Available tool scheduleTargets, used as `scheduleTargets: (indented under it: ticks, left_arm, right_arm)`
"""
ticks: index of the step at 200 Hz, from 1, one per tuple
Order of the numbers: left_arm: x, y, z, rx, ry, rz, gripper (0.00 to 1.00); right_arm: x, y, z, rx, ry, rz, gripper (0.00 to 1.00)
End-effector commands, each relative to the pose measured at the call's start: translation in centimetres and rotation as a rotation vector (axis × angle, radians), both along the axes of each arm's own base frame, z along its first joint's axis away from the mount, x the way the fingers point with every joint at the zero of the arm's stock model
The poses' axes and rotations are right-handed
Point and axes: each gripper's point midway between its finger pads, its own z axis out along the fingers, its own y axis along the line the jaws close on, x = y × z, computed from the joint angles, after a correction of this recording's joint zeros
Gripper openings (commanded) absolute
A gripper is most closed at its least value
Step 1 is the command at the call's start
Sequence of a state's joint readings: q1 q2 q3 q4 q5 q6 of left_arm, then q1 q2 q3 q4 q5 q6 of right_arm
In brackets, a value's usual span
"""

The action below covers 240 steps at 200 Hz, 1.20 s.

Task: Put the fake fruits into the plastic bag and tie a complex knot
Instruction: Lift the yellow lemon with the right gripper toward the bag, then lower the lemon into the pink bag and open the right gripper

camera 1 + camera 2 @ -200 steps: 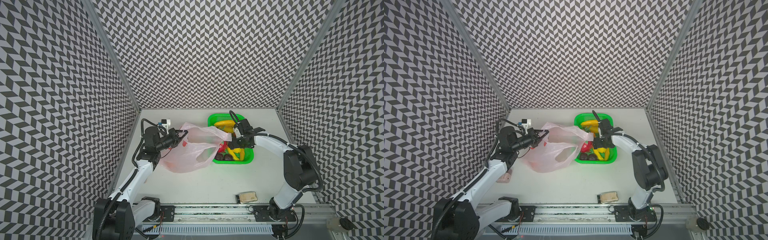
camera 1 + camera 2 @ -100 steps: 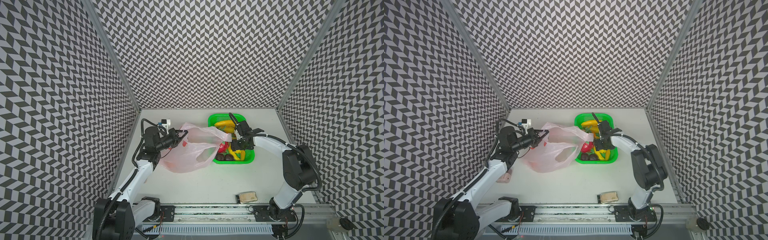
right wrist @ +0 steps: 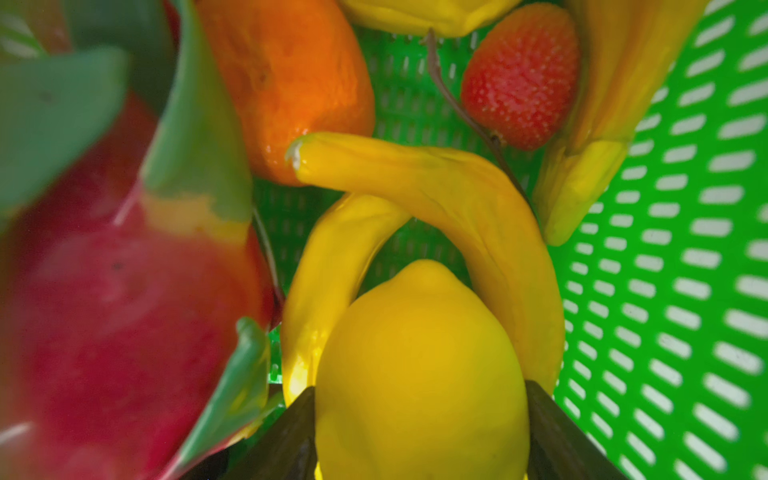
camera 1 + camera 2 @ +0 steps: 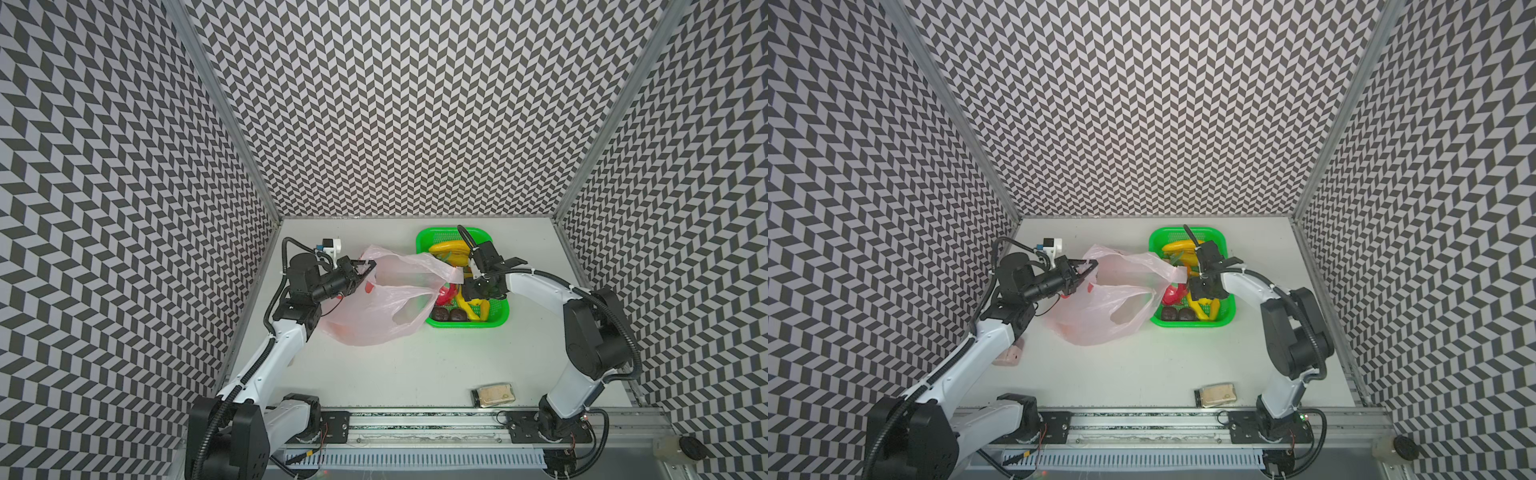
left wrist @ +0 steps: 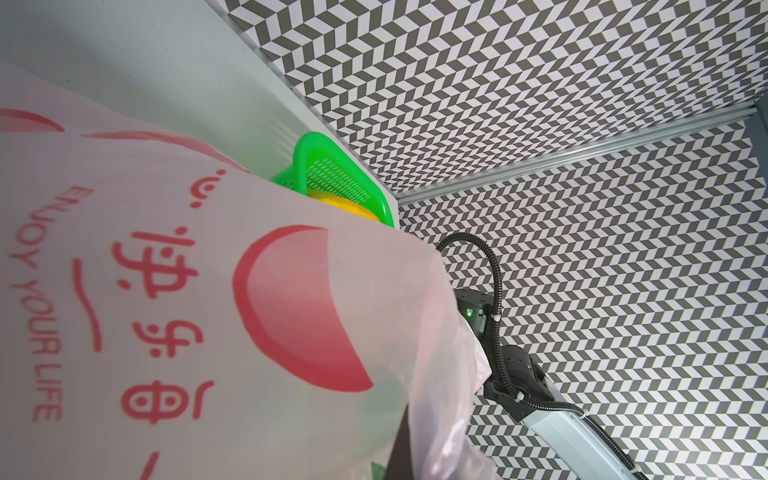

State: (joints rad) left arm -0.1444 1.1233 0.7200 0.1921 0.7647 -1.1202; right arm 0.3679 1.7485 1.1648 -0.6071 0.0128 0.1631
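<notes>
- Right gripper (image 4: 478, 290), just right of centre in both top views, reaches down into the green basket (image 4: 465, 326). In the right wrist view its dark fingers (image 3: 286, 440) sit against the two sides of the lemon (image 3: 419, 365), closing on it.
- Two bananas (image 3: 457, 195) curve around the lemon and touch it. An orange (image 3: 286, 75), a strawberry (image 3: 519, 79) and a dragon fruit (image 3: 116, 311) lie close by in the same basket.
- Two dark brown fruits (image 4: 449, 314) lie in the basket's lower left corner in a top view.
- Left gripper (image 4: 365, 266), left of centre, has its jaws together on the plastic bag's (image 4: 386, 307) upper rim and holds that edge off the table.
- The bag lies mid-frame between the arms. Its mouth gapes toward the basket and its right edge drapes over the basket's left rim.
- Reddish patches show through the bag; print or fruit, I cannot tell.
- A small tan packet (image 4: 493, 394) lies at lower right, near the front rail.
</notes>
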Motion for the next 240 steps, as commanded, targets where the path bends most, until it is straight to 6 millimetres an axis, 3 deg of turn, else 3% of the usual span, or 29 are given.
scheduleTargets:
  ticks: [1, 57, 88, 122, 166, 195, 240]
  left_arm:
    - [-0.6, -0.2, 0.9, -0.008, -0.024, -0.014, 0.00]
    - [-0.6, -0.2, 1.0, -0.007, -0.026, -0.013, 0.00]
    - [-0.6, -0.2, 0.8, -0.003, -0.021, -0.012, 0.00]
    - [-0.5, -0.1, 0.7, -0.001, -0.019, -0.009, 0.00]
    - [-0.3, -0.1, 0.5, 0.000, -0.013, -0.002, 0.00]
    - [-0.4, -0.2, 0.6, -0.001, -0.013, -0.004, 0.00]
    - [-0.5, -0.4, 0.6, 0.000, -0.016, -0.017, 0.00]
  right_arm:
    - [-0.8, 0.0, -1.3, 0.020, 0.027, 0.006, 0.54]
    - [0.0, 0.2, 7.0, 0.214, -0.162, 0.002, 0.53]
    - [-1.4, -1.0, 10.4, 0.312, -0.245, -0.007, 0.52]
    - [-3.9, -0.7, 13.0, 0.401, -0.299, 0.015, 0.52]
    - [-7.5, 2.0, 14.8, 0.601, -0.270, 0.118, 0.52]
    - [-9.5, 4.9, 15.6, 0.702, -0.240, 0.206, 0.51]
    - [-10.2, 9.8, 17.7, 0.811, -0.257, 0.300, 0.51]
